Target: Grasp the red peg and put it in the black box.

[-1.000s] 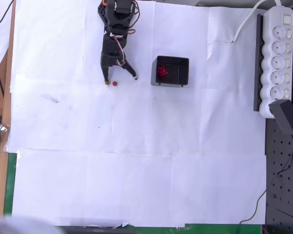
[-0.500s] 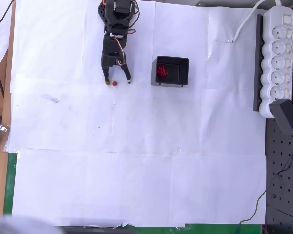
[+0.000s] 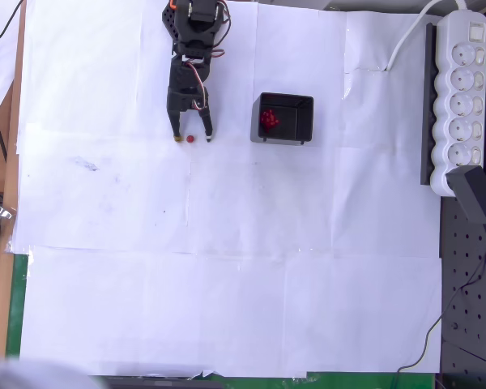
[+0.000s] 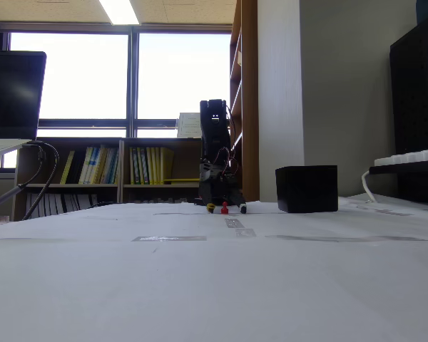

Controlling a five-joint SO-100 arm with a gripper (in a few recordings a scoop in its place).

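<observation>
So the black arm is parked near the far edge of the counter [image 3: 227, 308], which is all covered in white paper sheets, and its pincer [image 3: 192, 137] is pointing down at the paper with the fingers set narrow, one tip on either side of the red peg [image 3: 190, 138]. The peg sits on the paper right between the tips; can't tell if they actually touch it, but it's not lifted. In the low fixed view you can see the same thing, the peg [image 4: 224, 209] standing on the surface between the two fingertips of the pincer [image 4: 225, 209]. The black box [image 3: 283, 118] is just to the right of the arm in the overhead view, apart from the peg, with a clump of red pieces [image 3: 268, 120] inside it. A white power strip [image 3: 461, 97] runs along the right edge.
</observation>
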